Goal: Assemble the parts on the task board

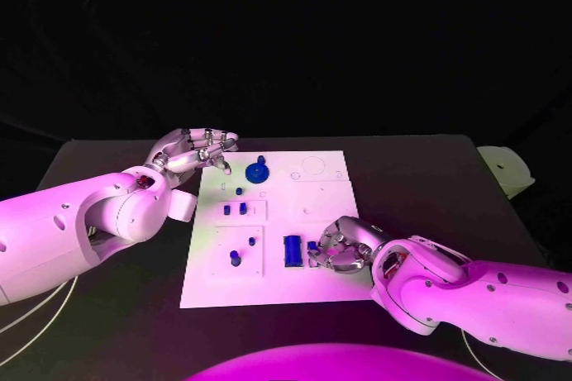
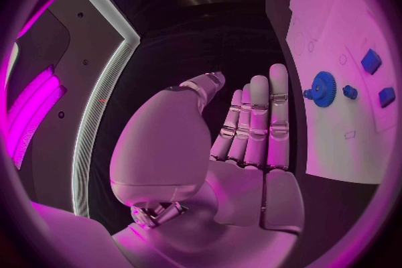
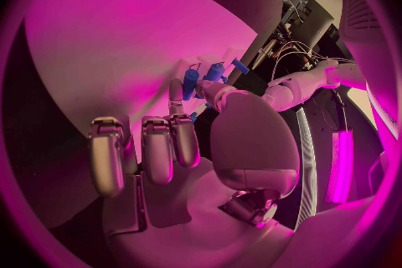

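The white rectangular task board (image 1: 312, 232) lies flat at the centre of the black tabletop (image 1: 417, 174). A round blue gear part (image 1: 258, 172) sits near the board's far left corner. Two small blue block parts (image 1: 235, 208) stand in a recess at mid-left. A tall blue rectangular part (image 1: 292, 250) stands near the front edge. The left hand (image 1: 191, 154) hangs at the board's far left corner, fingers (image 2: 260, 117) extended side by side, holding nothing. The right hand (image 1: 340, 245) hovers over the board just beside the tall part, fingers curled; whether it holds a part cannot be told.
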